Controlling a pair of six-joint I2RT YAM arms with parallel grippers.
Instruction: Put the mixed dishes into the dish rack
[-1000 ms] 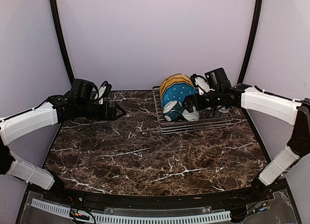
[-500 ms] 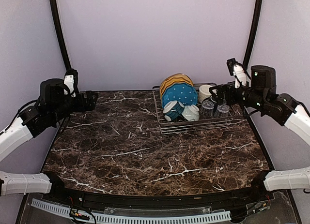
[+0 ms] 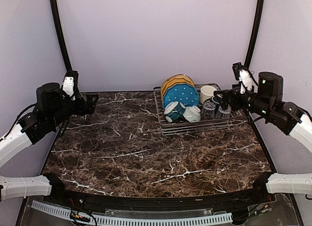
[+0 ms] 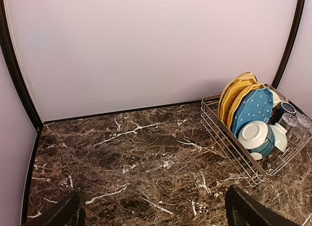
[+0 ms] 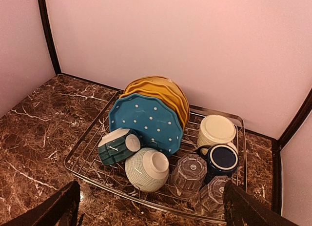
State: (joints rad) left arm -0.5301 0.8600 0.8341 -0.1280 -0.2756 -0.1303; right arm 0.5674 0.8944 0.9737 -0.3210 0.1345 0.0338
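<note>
Table: dark brown marble top with white veins, lilac wall behind, black posts at the rear corners.
Left gripper: hung over the far-left corner, well apart from the rack, jaws spread wide and holding nothing.
Right gripper: hung raised beside the rack's right end, jaws spread wide and holding nothing.
Change, left: a second before, this arm had stretched low along the back of the table toward the rack; it had since pulled back to the left.
Change, right: this gripper had been above the rack, covering the mugs; it had lifted off to the right.
Rack: silver wire, at the far right of the table near the wall.
Load, left to right: teal bowl on its side; yellow plates upright behind a blue dotted plate; pale green bowl tipped over; two glass tumblers; cream mug behind a navy mug.
</note>
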